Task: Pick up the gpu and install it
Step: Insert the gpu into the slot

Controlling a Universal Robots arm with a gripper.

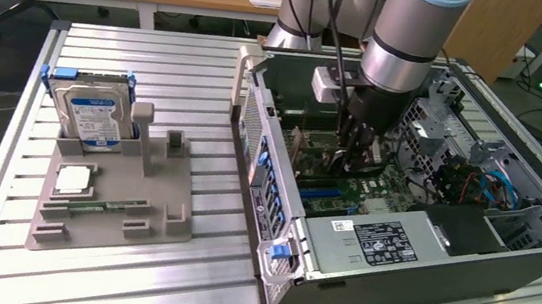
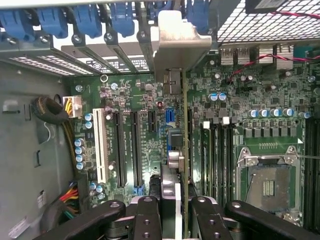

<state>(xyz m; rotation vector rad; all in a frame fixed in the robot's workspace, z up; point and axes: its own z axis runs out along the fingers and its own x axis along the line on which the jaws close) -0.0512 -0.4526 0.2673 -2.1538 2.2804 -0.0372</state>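
flat green circuit-board gpu [image 2: 184,125] with silver metal end bracket [image 2: 176,47], held upright and edge-on over the green motherboard [image 2: 225,100], beside its long black slots [image 2: 135,145]. pinched along the upper edge by the black claw [image 2: 175,217]. install step in hand; seated or not, cannot tell. calls for card edge kept parallel to a motherboard slot, then straight downward pressure.
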